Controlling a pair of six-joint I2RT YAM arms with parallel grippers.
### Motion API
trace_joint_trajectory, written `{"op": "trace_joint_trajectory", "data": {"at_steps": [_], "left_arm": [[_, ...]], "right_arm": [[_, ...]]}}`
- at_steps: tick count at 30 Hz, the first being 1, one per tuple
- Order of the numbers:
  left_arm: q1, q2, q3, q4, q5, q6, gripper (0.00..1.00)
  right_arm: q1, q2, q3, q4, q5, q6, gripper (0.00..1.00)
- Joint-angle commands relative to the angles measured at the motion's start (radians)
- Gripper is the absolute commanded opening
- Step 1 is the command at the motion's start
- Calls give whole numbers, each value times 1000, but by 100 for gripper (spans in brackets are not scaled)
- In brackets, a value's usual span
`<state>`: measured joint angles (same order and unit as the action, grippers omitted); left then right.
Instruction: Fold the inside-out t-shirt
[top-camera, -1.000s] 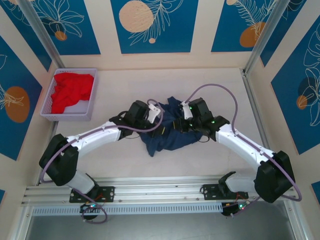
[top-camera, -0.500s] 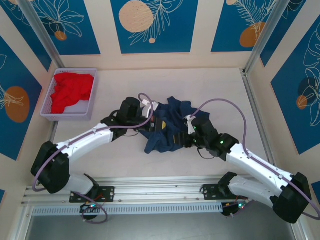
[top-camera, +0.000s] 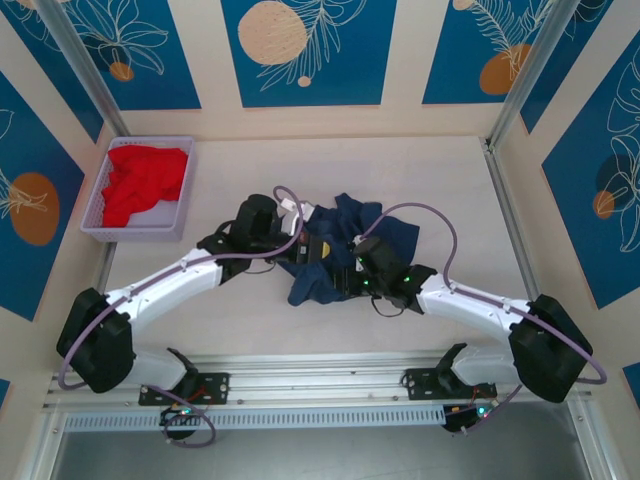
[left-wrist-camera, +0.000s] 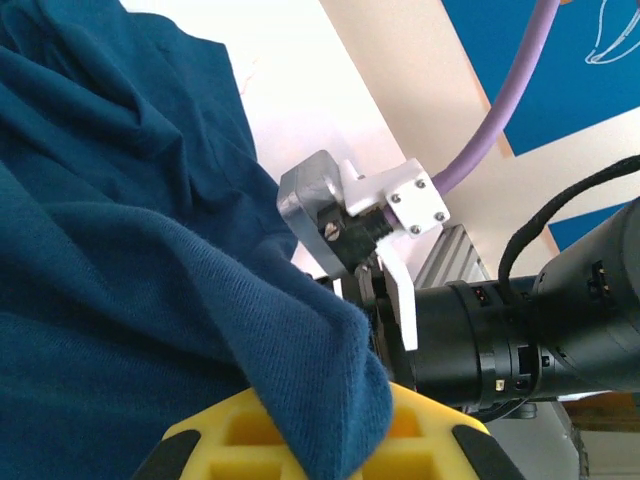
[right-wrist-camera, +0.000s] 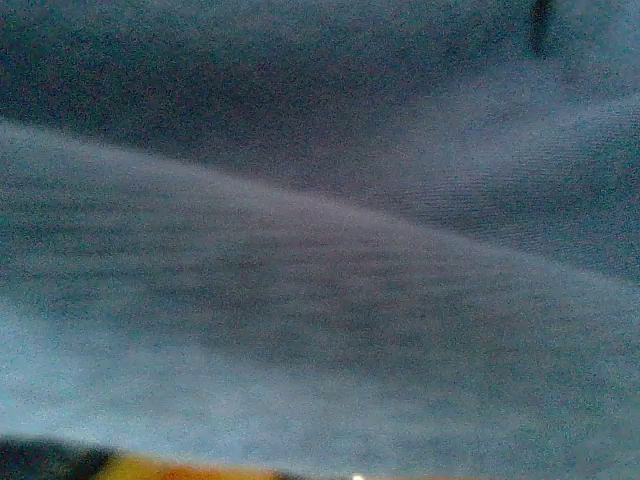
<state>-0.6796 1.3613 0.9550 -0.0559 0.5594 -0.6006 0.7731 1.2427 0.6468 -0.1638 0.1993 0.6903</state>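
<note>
- In the middle of the table (top-camera: 450, 180), the inside-out t-shirt (top-camera: 385, 232) lies as a crumpled navy heap, with no flat panel, no straight edge and no sleeve laid out.
- The left gripper (top-camera: 318, 252) sits at the heap's left side with its jaws closed. In its wrist view cloth drapes over the yellow finger base, so it seems to pinch a fold, though the fingertips themselves are buried.
- The right gripper (top-camera: 352, 276) is pressed into the heap's near edge. Through its wrist camera the cloth is a close blur, and whether its jaws stand wide or closed cannot be told.
- The red garment (top-camera: 140, 185) lies in the lilac basket (top-camera: 100, 228) at far left, well apart.
- By the look of it, the task is at an early stage — nothing is folded. The shirt is not yet spread flat, and every fold is left to do.
</note>
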Motion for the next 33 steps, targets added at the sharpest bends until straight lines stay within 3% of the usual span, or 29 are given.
{"op": "trace_joint_trajectory", "data": {"at_steps": [1,6,13,22,25,28,30,33], "left_arm": [[17,-54,-10,-80,-100,26,0],[27,-56,-18,-206,-312,101,0],[26,-18,-10,-279,-437,182,4],[-37,-124,-6,-435,-703,282,46],[-73,-189,-37,-405,-658,314,49],[-107,-221,-81,-305,-454,348,50],[-114,-183,-71,-280,-336,351,50],[-131,-87,-35,-285,-292,364,50]], "right_arm": [[0,-96,-5,83,29,-46,9],[-53,-223,-60,162,-151,-93,0],[-90,-256,-109,291,-301,-73,0],[-168,-264,-137,406,-462,-28,0],[-176,-264,-128,398,-465,-28,0],[-182,-262,-123,391,-465,-28,0],[-184,-262,-118,386,-464,-26,0],[-186,-264,-114,384,-465,-25,0]]}}
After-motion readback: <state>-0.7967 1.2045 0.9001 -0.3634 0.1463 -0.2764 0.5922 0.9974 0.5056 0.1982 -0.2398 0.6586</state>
